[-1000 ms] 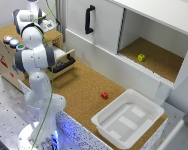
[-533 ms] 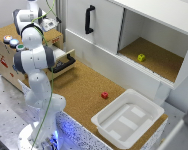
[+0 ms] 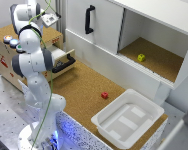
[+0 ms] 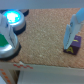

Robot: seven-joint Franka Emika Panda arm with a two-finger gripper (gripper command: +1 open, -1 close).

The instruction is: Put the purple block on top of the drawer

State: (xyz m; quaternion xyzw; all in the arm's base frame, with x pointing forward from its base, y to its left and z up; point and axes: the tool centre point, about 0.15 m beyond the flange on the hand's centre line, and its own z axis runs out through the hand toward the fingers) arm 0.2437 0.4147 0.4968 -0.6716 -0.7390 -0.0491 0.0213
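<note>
The purple block (image 4: 73, 46), with a yellow mark on it, lies on the cork top (image 4: 45, 35) of the drawer unit, close to the lit round buttons (image 4: 12, 20). One finger (image 4: 72, 27) of my gripper hangs above the block. The other finger is not clearly seen, and the jaws look spread apart. In the exterior view my gripper (image 3: 49, 20) hangs over the cork top (image 3: 54, 36) of the light-wood drawer unit. Its drawer with the black bar handle (image 3: 64, 63) is pulled out. The arm hides the block in that view.
A white tray (image 3: 129, 120) stands at the front on the exterior view's right, with a small red block (image 3: 104, 95) on the cork table beside it. The large white cabinet (image 3: 109, 30) with a black vertical handle stands behind and holds a yellow block (image 3: 141, 57).
</note>
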